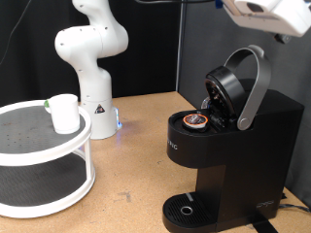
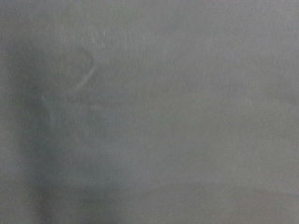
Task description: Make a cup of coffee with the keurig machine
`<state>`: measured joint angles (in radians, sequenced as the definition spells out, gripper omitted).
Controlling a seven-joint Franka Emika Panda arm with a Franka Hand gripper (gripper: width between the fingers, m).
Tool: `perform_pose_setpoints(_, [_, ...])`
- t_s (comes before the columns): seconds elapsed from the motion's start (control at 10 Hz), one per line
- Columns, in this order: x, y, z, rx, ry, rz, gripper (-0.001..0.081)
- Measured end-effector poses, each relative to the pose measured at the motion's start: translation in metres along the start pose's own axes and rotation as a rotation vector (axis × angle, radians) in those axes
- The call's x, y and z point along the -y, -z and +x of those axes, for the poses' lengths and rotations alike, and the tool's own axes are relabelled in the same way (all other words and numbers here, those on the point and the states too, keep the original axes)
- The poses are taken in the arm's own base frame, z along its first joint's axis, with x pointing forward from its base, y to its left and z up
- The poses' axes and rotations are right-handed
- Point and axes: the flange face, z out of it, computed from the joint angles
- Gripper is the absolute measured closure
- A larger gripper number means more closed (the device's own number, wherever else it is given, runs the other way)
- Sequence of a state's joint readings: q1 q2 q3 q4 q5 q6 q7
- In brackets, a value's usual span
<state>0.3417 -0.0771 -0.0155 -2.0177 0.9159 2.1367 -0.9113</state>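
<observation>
Wooden tabletop [image 1: 136,146] under open-lidded keurig machine [image 1: 233,146]

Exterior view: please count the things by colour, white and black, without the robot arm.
White: 2, the cup and the round shelf it stands on.
Black: 1, the keurig, lid open, a pod in its holder.
Total: 3.
The gripper cannot be made out; the wrist view is a grey blur.
</observation>
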Motion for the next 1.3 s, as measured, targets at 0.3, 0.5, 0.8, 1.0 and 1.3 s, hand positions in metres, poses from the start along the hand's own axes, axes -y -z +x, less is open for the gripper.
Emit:
perform_pose_setpoints(0.3, [-0.011, -0.001, -0.012, 0.025, -0.009, -0.005, 0.0803])
perform_pose_setpoints(0.5, [-0.018, 0.004, -0.019, 0.032, 0.004, 0.004, 0.0806])
perform_pose_setpoints(0.8, [-0.023, 0.020, -0.029, 0.033, 0.013, 0.022, 0.0806])
perform_pose_setpoints(1.0, [-0.025, 0.034, -0.034, 0.031, 0.008, 0.037, 0.0806])
perform_pose_setpoints(1.3, [-0.035, 0.052, -0.043, 0.046, -0.013, 0.021, 0.0806])
